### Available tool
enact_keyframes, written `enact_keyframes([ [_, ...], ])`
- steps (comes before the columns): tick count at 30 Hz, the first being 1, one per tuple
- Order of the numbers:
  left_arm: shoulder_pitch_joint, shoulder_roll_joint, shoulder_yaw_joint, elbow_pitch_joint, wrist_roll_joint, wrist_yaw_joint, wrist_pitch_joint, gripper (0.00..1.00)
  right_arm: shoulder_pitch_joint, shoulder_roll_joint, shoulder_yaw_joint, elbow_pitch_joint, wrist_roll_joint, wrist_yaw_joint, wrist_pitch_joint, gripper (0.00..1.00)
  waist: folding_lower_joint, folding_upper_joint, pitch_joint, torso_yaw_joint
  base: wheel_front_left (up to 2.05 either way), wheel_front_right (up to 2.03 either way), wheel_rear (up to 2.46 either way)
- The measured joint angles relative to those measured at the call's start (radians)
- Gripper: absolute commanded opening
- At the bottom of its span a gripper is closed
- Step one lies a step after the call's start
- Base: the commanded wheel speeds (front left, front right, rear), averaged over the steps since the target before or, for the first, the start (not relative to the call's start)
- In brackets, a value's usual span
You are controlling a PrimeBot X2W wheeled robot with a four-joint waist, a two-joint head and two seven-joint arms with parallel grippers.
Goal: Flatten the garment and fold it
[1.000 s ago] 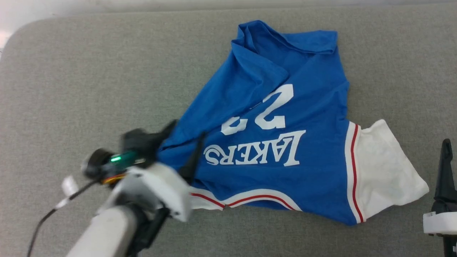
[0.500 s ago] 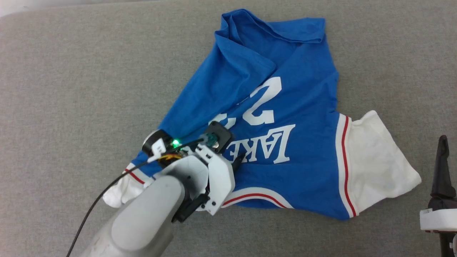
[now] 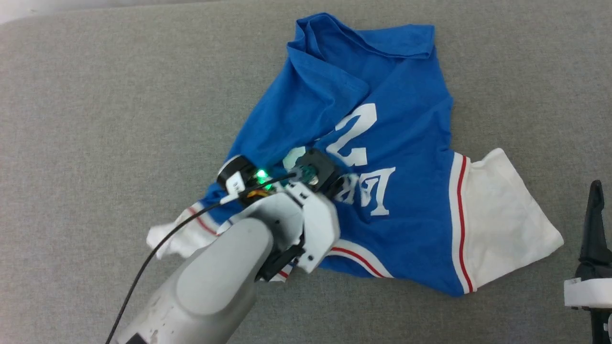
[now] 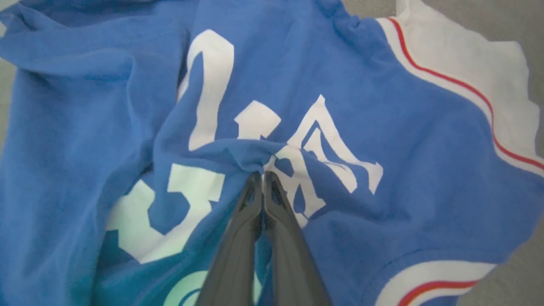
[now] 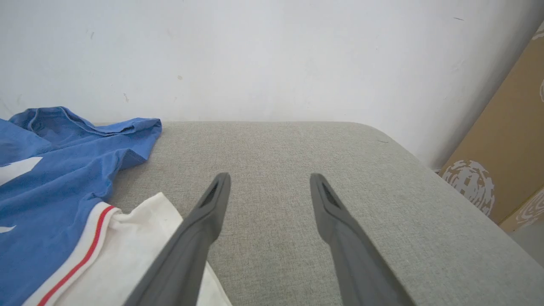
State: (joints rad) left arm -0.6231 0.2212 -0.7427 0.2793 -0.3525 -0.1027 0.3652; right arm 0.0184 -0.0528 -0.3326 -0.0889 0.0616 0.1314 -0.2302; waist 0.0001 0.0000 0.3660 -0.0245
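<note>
The garment [image 3: 406,143] is a royal-blue T-shirt with white sleeves and red-and-white trim, lying crumpled and print side up on the grey cushion. My left gripper [image 4: 262,175] is shut on a pinched ridge of blue fabric in the white lettering. In the head view my left wrist [image 3: 291,200] covers that spot near the shirt's middle. A white sleeve [image 3: 507,220] spreads to the right and a bunched one [image 3: 177,236] pokes out at the left. My right gripper [image 5: 269,178] stands open over bare cushion beside the right sleeve, and shows at the right edge [image 3: 595,200].
The grey padded surface [image 3: 95,119] runs wide to the left of and behind the shirt. A white wall [image 5: 255,55] rises behind its far edge. A cardboard panel [image 5: 510,148] stands past the rounded right corner.
My left arm has moved right onto the shirt's lettering and the gripper has shut on a pinch of fabric, bunching the print. The left sleeve has come into sight. The right gripper stays open.
</note>
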Motion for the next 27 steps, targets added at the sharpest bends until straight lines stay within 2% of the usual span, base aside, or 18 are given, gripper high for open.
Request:
enact_keyframes([
  [7,-0.134,-0.068,0.003,0.032,0.004,0.001,-0.027,0.0,-0.019,0.0,0.018,-0.008,0.0,0.0,0.001,1.0,0.0,0.0,0.013,-0.013,0.0,0.0,0.0],
  [14,-0.188,-0.11,0.009,0.137,0.004,0.015,-0.085,0.0,-0.021,0.0,0.02,-0.005,0.005,0.0,0.0,1.0,0.0001,0.0,0.044,-0.046,0.0,0.0,0.0],
  [15,-0.189,-0.113,0.008,0.16,0.004,0.017,-0.095,0.09,-0.023,0.0,0.02,-0.002,0.008,0.0,0.0,1.0,0.0001,0.0,0.048,-0.05,0.0,0.0,0.0],
  [17,-0.189,-0.116,0.008,0.206,0.004,0.025,-0.115,0.4,-0.033,0.0,0.023,0.006,0.01,0.0,-0.002,1.0,0.0,0.0,0.057,-0.058,0.0,0.0,0.0],
  [18,-0.189,-0.117,0.009,0.225,0.006,0.027,-0.128,0.86,-0.037,0.0,0.023,0.007,0.012,0.0,-0.003,1.0,0.0,0.0,0.062,-0.06,0.0,0.0,0.0],
  [19,-0.189,-0.117,0.009,0.242,0.008,0.029,-0.138,1.0,-0.039,0.0,0.023,0.009,0.012,0.0,-0.004,1.0,0.0001,0.0,0.067,-0.062,0.0,0.0,0.0],
  [23,-0.197,-0.128,0.019,0.271,0.0,0.033,-0.187,1.0,-0.039,0.0,0.018,0.016,0.011,0.0,-0.009,1.0,0.0001,0.0,0.076,-0.056,0.0,0.0,0.0],
  [27,-0.204,-0.131,0.04,0.234,-0.027,0.033,-0.235,1.0,-0.039,0.0,0.015,0.023,0.007,0.0,-0.011,1.0,0.0002,0.0,0.066,-0.036,0.0,0.0,0.0],
])
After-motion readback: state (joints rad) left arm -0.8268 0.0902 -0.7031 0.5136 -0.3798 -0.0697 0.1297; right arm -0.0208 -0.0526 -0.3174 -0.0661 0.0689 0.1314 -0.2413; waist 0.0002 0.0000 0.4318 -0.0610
